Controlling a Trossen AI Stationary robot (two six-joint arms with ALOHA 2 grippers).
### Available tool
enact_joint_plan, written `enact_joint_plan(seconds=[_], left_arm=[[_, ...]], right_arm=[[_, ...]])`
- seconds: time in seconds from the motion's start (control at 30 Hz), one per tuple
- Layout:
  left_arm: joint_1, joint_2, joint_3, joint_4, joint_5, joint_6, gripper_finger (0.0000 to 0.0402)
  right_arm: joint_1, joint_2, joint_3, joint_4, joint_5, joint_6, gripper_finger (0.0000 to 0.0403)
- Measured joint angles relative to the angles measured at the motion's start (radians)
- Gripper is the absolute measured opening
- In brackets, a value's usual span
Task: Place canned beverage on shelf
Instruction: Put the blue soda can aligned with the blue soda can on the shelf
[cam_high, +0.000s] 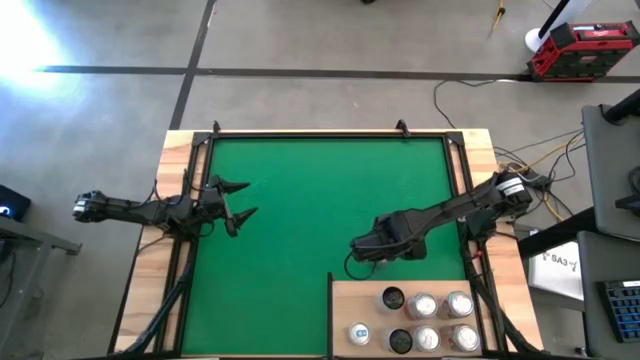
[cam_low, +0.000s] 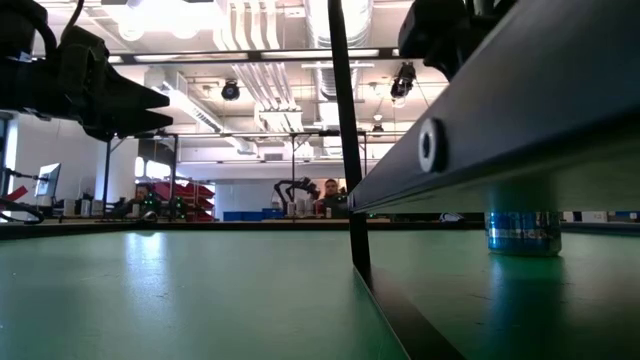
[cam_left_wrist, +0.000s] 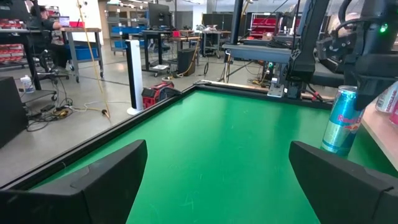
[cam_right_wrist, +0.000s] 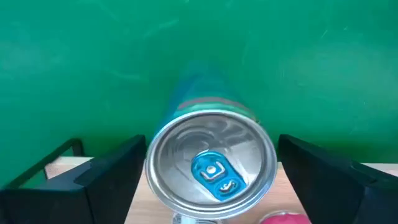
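From above, seven round can tops sit on the pale wooden shelf (cam_high: 420, 320), right gripper (cam_high: 362, 252) just beside its edge, left gripper (cam_high: 238, 205) spread open, well apart. Left wrist: slim blue-silver can (cam_left_wrist: 343, 121) upright on green mat (cam_left_wrist: 217, 143). Right wrist: that can's silver top between wide-open jaws, untouched.

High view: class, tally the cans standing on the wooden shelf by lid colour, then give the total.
Silver-lidded cans: 5
Dark-lidded cans: 2
Total on the shelf: 7
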Motion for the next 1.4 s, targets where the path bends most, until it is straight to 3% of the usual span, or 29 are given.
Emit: enact_joint_plan(seconds=[0.2,0.57,0.7,0.9,1.4], left_arm=[[0.0,0.0,0.0,0.0,0.0,0.0,0.0378],[0.0,0.0,0.0,0.0,0.0,0.0,0.0378],[0.0,0.0,0.0,0.0,0.0,0.0,0.0378],[0.0,0.0,0.0,0.0,0.0,0.0,0.0378],[0.0,0.0,0.0,0.0,0.0,0.0,0.0378]], right_arm=[[0.028,0.0,-0.011,0.012,-0.006,-0.001,0.03],[0.03,0.0,-0.021,0.03,-0.006,0.027,0.0135],[0.03,0.0,-0.021,0.036,-0.006,0.018,0.0106],[0.039,0.002,-0.021,0.038,-0.006,0.013,0.0123],[0.041,0.011,-0.021,0.051,-0.025,-0.031,0.0256]])
